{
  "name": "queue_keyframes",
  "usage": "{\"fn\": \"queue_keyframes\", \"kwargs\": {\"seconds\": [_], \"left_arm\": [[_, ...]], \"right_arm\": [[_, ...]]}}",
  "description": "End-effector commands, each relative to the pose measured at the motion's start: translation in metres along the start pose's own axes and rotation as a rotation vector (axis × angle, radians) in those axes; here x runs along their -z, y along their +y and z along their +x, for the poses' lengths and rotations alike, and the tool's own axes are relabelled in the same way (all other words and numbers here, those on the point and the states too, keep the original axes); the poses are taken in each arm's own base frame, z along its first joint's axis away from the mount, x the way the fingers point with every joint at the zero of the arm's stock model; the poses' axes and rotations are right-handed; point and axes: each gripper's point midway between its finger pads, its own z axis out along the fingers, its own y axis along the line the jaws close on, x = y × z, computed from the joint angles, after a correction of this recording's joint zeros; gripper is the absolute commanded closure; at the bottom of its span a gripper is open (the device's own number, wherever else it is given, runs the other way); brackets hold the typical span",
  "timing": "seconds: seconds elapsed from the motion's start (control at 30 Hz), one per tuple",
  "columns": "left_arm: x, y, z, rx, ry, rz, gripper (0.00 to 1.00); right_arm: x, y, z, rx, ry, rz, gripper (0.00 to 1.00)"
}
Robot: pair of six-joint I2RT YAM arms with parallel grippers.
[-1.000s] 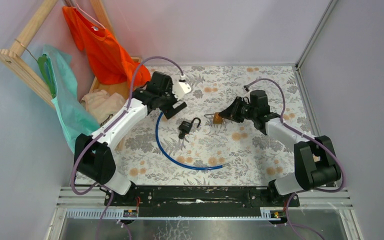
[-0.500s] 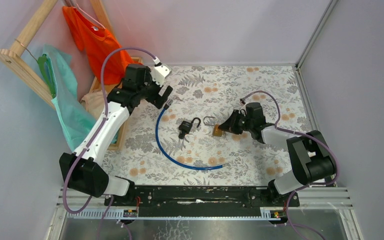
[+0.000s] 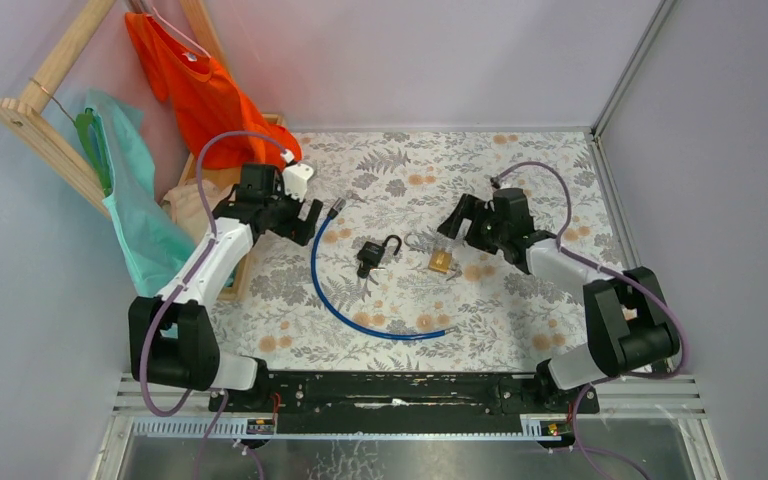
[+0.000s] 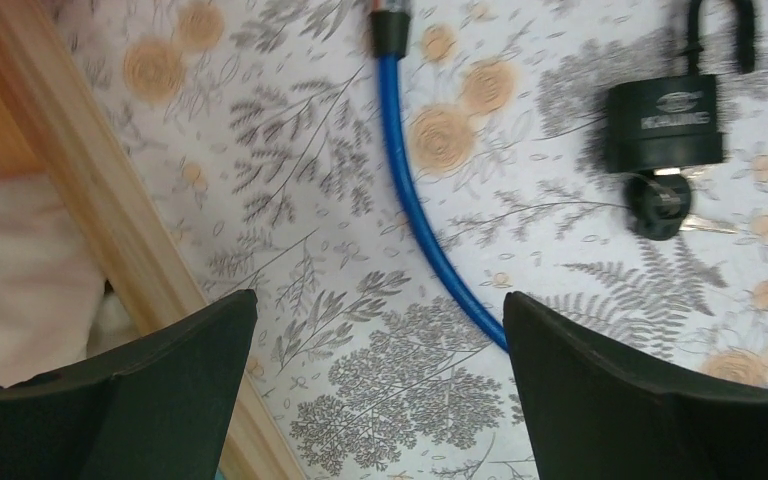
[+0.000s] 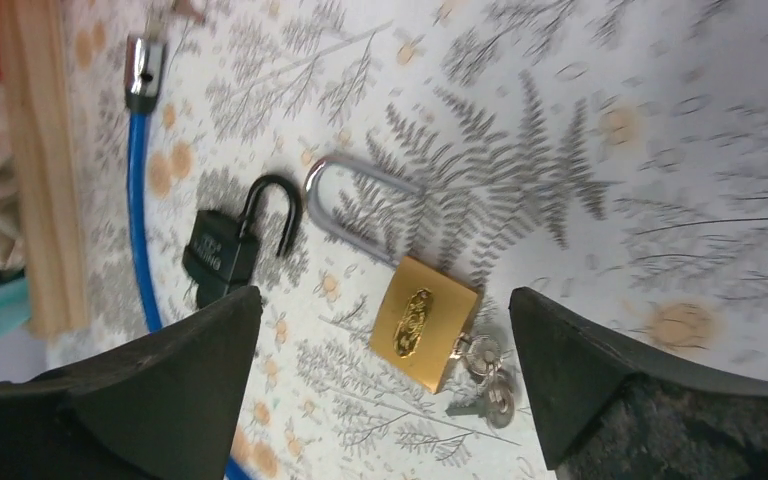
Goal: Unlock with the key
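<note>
The black padlock [image 3: 374, 253] lies mid-table with its shackle swung open. The key [image 4: 657, 203], black-headed, sticks in its underside. In the left wrist view the lock [image 4: 663, 124] sits far ahead at the upper right. My left gripper [image 3: 310, 218] hovers open to the left of it, near the blue cable's end, with nothing between its fingers [image 4: 380, 300]. A brass padlock [image 3: 441, 262] with a silver shackle lies free on the cloth, small silver keys [image 5: 487, 377] hanging from it. My right gripper [image 3: 460, 222] stands open above it [image 5: 385, 293], not touching.
A blue cable [image 3: 332, 302] curves across the floral cloth left of the black lock. A wooden tray edge [image 4: 90, 190] with beige cloth [image 3: 196, 206] lies by the left arm. A wooden rack [image 3: 48, 125] holds orange [image 3: 200, 100] and teal [image 3: 140, 215] garments.
My right gripper has opened and let go of the brass padlock, which now lies on the cloth. The left arm has drawn back and down toward the tray.
</note>
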Motion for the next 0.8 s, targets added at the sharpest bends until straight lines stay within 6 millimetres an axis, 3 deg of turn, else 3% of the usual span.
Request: {"fn": "queue_keyframes", "kwargs": {"seconds": [0.0,0.13,0.23,0.37,0.43,0.53,0.67,0.77], "left_arm": [[-0.006,0.037,-0.004,0.084,-0.117,-0.122,0.00],[-0.018,0.063,0.016,0.174,-0.189,-0.208,0.00],[-0.031,0.062,0.036,0.206,-0.264,-0.226,0.00],[-0.041,0.050,0.053,0.226,-0.389,-0.225,0.00],[-0.042,0.045,0.052,0.225,-0.470,-0.218,0.00],[-0.033,0.045,0.046,0.237,-0.546,-0.242,0.00],[-0.012,0.041,0.035,0.193,-0.703,-0.270,0.00],[-0.013,0.036,0.030,0.176,-0.776,-0.246,0.00]], "right_arm": [[0.030,-0.015,-0.057,0.082,-0.222,0.198,0.01],[0.073,-0.060,-0.092,0.108,-0.419,0.509,0.01],[0.120,-0.100,-0.113,0.137,-0.665,0.754,0.01],[0.168,-0.144,-0.108,0.224,-0.913,0.972,0.01],[0.176,-0.164,-0.098,0.235,-0.903,1.053,0.01],[0.176,-0.186,-0.083,0.161,-0.911,1.027,0.01],[0.171,-0.200,-0.076,0.136,-0.957,0.952,0.01],[0.154,-0.200,-0.086,0.139,-0.947,0.902,0.01]]}}
